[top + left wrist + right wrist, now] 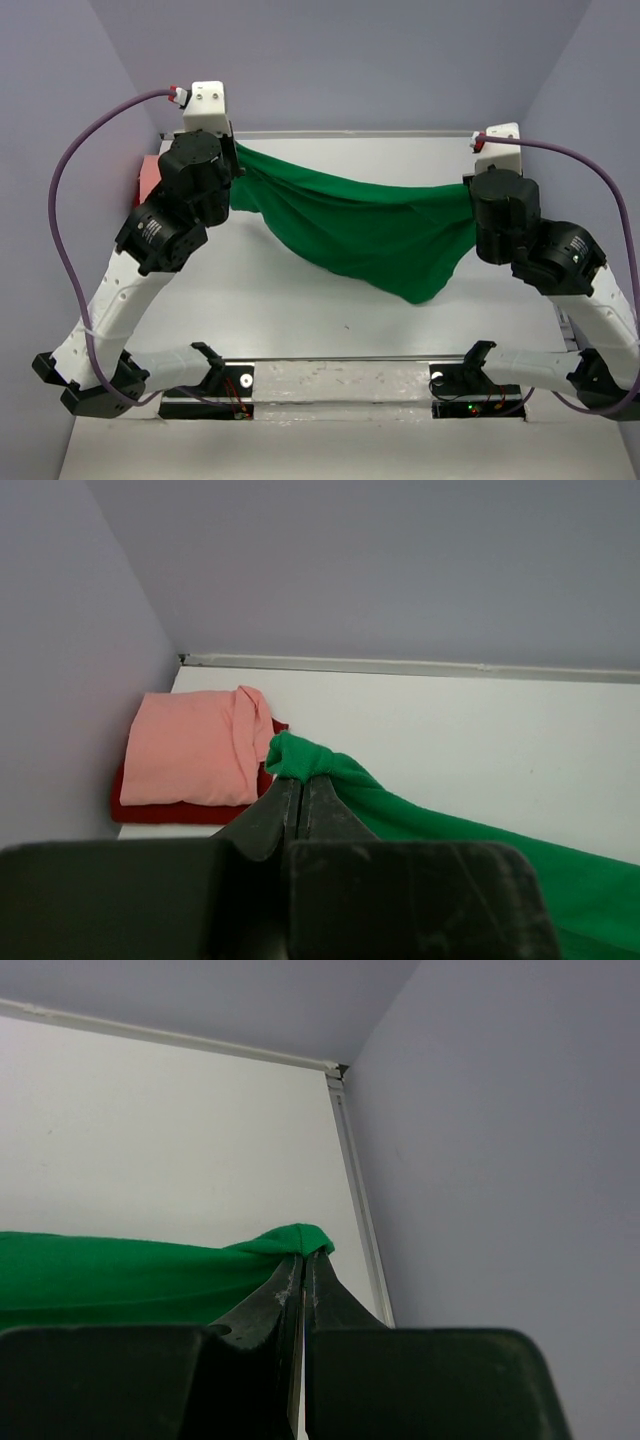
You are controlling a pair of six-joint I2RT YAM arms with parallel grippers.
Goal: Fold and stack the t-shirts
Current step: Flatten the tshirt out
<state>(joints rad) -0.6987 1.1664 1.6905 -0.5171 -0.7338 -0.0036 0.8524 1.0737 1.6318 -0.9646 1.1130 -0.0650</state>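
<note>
Loosely, soft green t-shirt (360,230) sags in creases.

No readable word, brand, number or sign in any view. Only small patches of white print on the black joint housings (152,232) well behind both tools, toward the arms' bases, too small and blurred to make out.
</note>
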